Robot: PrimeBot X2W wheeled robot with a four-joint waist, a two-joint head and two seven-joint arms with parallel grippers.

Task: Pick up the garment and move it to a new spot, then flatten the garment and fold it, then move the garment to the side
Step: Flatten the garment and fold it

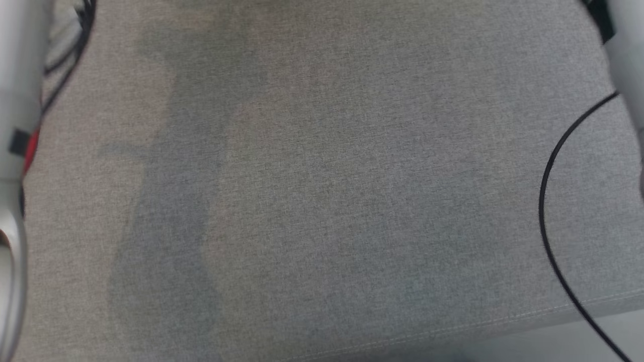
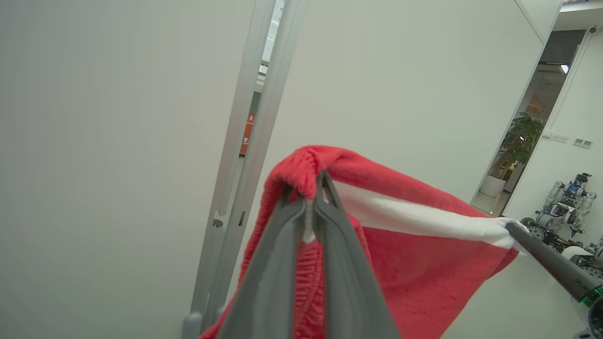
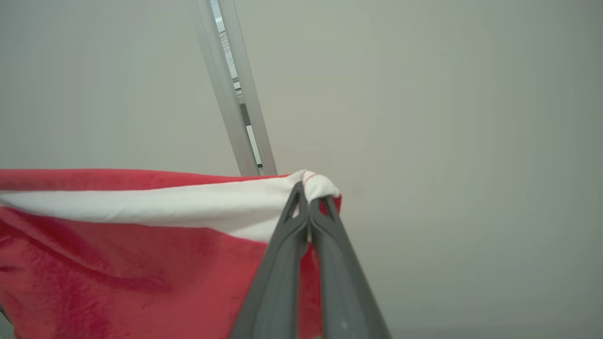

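Nearest my left wrist camera, the left pincer (image 2: 306,186) is squeezed almost fully shut on a bunched corner of the garment (image 2: 414,263). The right pincer (image 3: 308,197) is closed just as tight on the opposite corner, where the white strip wraps over its tips. So the garment, red with a white strip along its upper edge, hangs in the air between my two arms. The strip is pulled fairly straight and the red body droops below it.

I judge this to be the first step: the garment is up off the cushion (image 1: 322,201) and not yet laid at a new spot. Below me the cushion is grey, with a stitched seam (image 1: 453,329) along its near edge and a black cable (image 1: 546,201) looping over its right side. The next move, as I read it, calls for both arms to lower together with the top edge kept stretched. That should land the cloth flat near the cushion's middle, away from that cable.

The left wrist view gives me both grips at once, the right pincer reaching in from its right side. The right wrist view gives its own grip and the stretched strip. The head view gives the landing place, plus a pale forearm (image 1: 10,100) at its left edge with a red patch (image 1: 31,148) beside it that I cannot identify. Farthest off, the left wrist view takes in a pale wall (image 2: 94,141), a metal post (image 2: 245,141), a plant (image 2: 520,136) by a doorway (image 2: 551,94) and other robots (image 2: 567,197) parked near it.
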